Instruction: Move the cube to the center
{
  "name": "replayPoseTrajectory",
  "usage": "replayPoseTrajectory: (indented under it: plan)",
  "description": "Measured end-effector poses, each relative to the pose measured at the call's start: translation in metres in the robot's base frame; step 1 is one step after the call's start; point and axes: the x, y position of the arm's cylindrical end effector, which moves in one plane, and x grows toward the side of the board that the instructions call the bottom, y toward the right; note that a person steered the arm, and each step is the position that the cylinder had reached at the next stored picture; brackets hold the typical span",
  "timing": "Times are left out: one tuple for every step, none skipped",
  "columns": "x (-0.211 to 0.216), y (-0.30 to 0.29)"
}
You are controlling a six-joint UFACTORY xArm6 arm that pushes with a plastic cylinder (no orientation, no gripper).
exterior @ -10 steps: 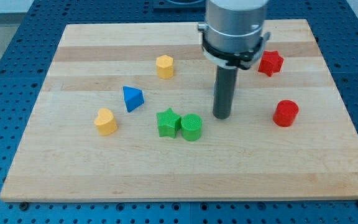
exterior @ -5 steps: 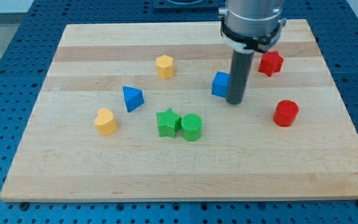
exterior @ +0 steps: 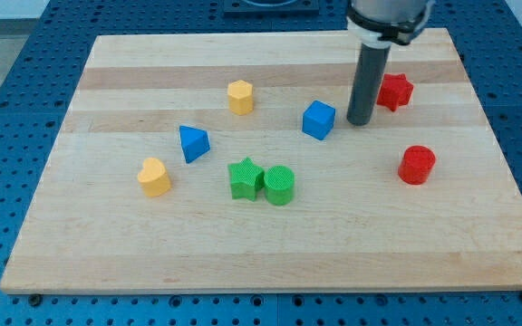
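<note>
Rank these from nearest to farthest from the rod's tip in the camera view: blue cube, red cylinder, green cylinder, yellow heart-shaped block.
From my tip:
1. Blue cube, just to the view's left of it.
2. Red cylinder, toward the view's lower right.
3. Green cylinder, toward the view's lower left.
4. Yellow heart-shaped block, far on the view's left.

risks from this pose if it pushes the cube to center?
1. My tip sits at the view's right of the blue cube, slightly high; an off-centre push could spin it sideways.
2. Pushed too far down-left, the cube may hit the green cylinder and green star block.
3. The red star block sits close behind the rod.
</note>
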Motion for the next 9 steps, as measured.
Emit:
replayPoseTrajectory:
  plan:
    - [0.000, -0.014]
    - [0.000, -0.028]
    - [0.001, -0.033]
    - [0.004, -0.033]
    - [0.003, -0.029]
    - [0.001, -0.036]
    - [0.001, -0.037]
    - [0.017, -0.017]
    - [0.024, -0.008]
